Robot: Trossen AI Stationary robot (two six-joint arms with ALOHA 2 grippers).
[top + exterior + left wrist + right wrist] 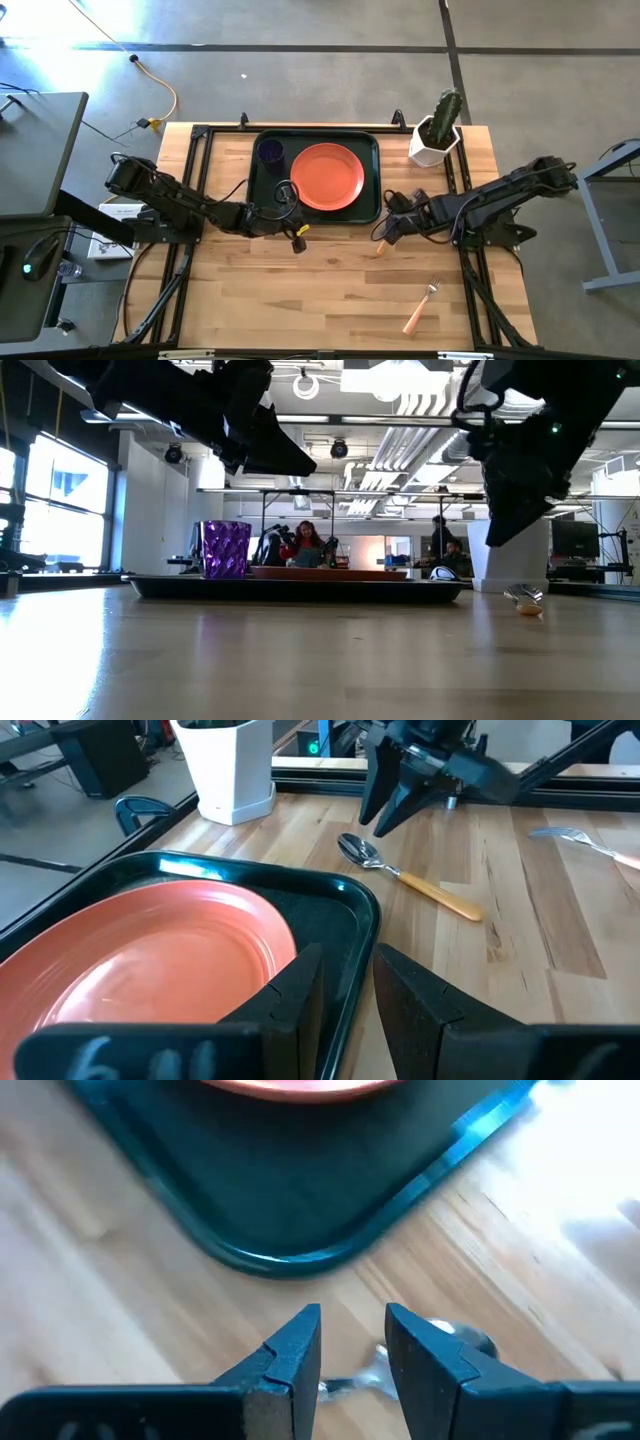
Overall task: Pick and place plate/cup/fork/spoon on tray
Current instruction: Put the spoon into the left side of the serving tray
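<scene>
— Plate [327, 177] and cup [270, 151] lie in the tray [372, 142], cup at the plate's left. Where's the cutlery?

— Spoon [402, 875] is on the table [300, 295], just off the tray's near right corner. The fork [421, 306] lies well apart, toward the table's front right.

— And the right tool [384, 232]?

— Right over the spoon, fingers [290, 1355] slightly parted, gripping nothing.

— The left tool [296, 233]?

— At the tray's front edge, fingers [300, 990] a little apart, empty too.

— Anything else?

— A white pot with a cactus [437, 130] stands at the far right corner.
</scene>
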